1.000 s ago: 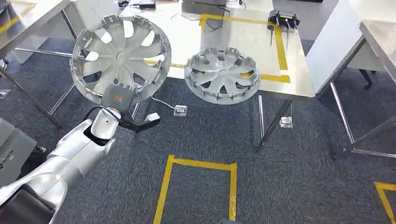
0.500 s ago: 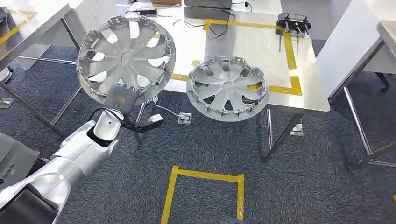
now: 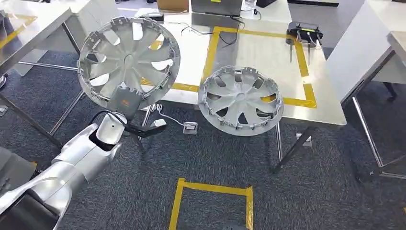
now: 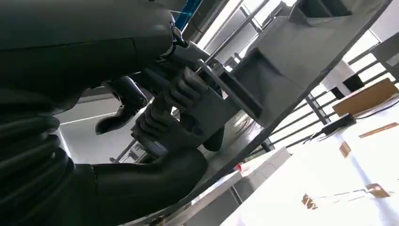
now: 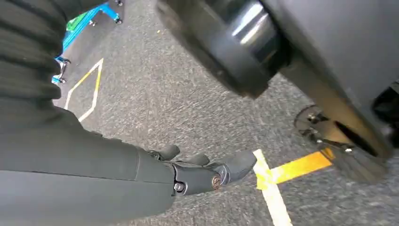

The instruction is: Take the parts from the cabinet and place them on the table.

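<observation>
Nearest, our right hand (image 5: pixel 207 172) hung open above grey carpet, holding nothing. Our left hand (image 4: pixel 164 122) gripped the rim of a silver spoked plastic wheel cover (image 3: pixel 128 61), upright before the steel table (image 3: pixel 330 103). A second wheel cover (image 3: pixel 241 99) overhung the table's near edge.

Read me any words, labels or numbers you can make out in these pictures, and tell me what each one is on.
No text can be read.
Orange mark on the grey cover of the left hand: too small and blurred.
Hubcap held by that hand, and hubcap on the table: no lettering visible.
Cardboard box at the table's far end: no readable print.
</observation>
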Controlling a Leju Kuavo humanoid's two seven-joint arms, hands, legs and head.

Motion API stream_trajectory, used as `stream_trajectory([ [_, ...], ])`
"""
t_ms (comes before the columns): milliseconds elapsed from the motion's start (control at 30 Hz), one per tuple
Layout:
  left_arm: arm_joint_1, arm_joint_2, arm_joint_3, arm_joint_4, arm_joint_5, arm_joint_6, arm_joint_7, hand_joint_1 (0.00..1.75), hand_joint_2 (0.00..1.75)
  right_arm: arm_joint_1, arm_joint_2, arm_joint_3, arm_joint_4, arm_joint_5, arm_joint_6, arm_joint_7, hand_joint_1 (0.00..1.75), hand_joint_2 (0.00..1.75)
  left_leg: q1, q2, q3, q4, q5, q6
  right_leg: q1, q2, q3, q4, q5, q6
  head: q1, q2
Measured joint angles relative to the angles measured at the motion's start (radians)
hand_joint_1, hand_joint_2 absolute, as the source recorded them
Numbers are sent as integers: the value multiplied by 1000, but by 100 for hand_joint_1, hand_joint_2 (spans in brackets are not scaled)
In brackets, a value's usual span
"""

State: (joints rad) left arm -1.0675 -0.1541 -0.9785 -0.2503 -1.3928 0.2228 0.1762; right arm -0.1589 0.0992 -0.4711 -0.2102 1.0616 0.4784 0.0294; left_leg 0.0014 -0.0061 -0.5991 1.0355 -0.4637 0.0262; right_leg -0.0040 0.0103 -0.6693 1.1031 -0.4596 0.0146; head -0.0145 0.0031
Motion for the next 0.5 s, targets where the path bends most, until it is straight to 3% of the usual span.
stream_trajectory([
  [67, 0, -3, 0, -1, -2, 0, 0, 175, 175, 1, 0, 0, 0, 0, 0, -1, 0, 175, -2, -1, 8, 0, -10, 7, -4, -1, -80, 139, -51, 6, 0, 0],
  [100, 0, -3, 0, 0, -2, 0, 0, 175, 175, 3, 0, 0, 0, -2, 0, -3, 0, 175, -3, -1, 15, 0, -17, 8, -3, -1, -122, 202, -66, 9, 0, 0],
  [133, 1, -3, 0, 0, -2, -1, -1, 175, 175, 1, 0, 0, 0, -3, 0, -6, 0, 175, -3, -1, 23, 0, -24, 7, -3, -1, -141, 219, -59, 9, 0, 0],
  [167, 3, -3, 0, 2, -2, -3, -3, 175, 175, 1, 0, 0, 0, -3, 1, -7, 0, 175, -3, -1, 34, 0, -34, 5, -3, -2, -138, 188, -28, 8, 1, 0],
  [200, 4, -3, 0, 2, -2, -4, -6, 175, 175, 2, 0, 0, 0, -3, 1, -6, 0, 175, -3, -1, 46, 0, -43, 3, -3, -3, -113, 120, 20, 7, 0, 0],
  [267, 4, -7, 0, 2, -2, -4, -6, 175, 175, 7, 0, 0, 0, -3, 0, -7, 0, 175, -3, -1, 71, 0, -65, -2, -3, -7, -46, -61, 123, -4, 0, 0],
  [300, 2, -7, 0, 3, -3, -4, -4, 175, 175, 8, 0, 0, 0, -3, 0, -8, 0, 175, -5, -1, 72, -3, -69, -7, 5, -10, -44, -56, 95, -9, -2, 0],
  [333, -1, -10, 0, 3, -5, -4, -4, 175, 175, 6, 0, 0, 0, -4, 0, -8, 0, 175, -4, -1, 68, -3, -74, -15, 11, -12, -26, -90, 77, -16, 1, 0],
  [367, 1, -10, 0, 2, -6, -4, -3, 175, 175, 9, 0, 0, 0, -4, 0, -8, 0, 175, -4, -1, 76, -10, -79, -22, 13, -12, -26, -83, 87, -23, 0, 0],
  [433, 2, -13, 0, 2, -6, -6, -5, 175, 175, 14, 0, 0, 0, -5, 0, -8, 0, 175, -7, 0, 99, -4, -78, -32, 7, -10, -1, -90, 70, -37, 1, 0],
  [467, 3, -13, 1, 1, -6, -6, -6, 175, 175, 16, -1, 0, 0, -5, 0, -8, 0, 175, -4, 0, 88, 20, -82, -35, 2, -9, 17, -97, 63, -43, 1, 0],
  [500, 1, -13, 1, 1, -6, -6, -8, 175, 175, 13, -2, 0, 0, -5, 0, -8, 0, 175, -4, 1, 59, 81, -80, -39, 2, -9, 30, -98, 55, -50, -7, 0],
])
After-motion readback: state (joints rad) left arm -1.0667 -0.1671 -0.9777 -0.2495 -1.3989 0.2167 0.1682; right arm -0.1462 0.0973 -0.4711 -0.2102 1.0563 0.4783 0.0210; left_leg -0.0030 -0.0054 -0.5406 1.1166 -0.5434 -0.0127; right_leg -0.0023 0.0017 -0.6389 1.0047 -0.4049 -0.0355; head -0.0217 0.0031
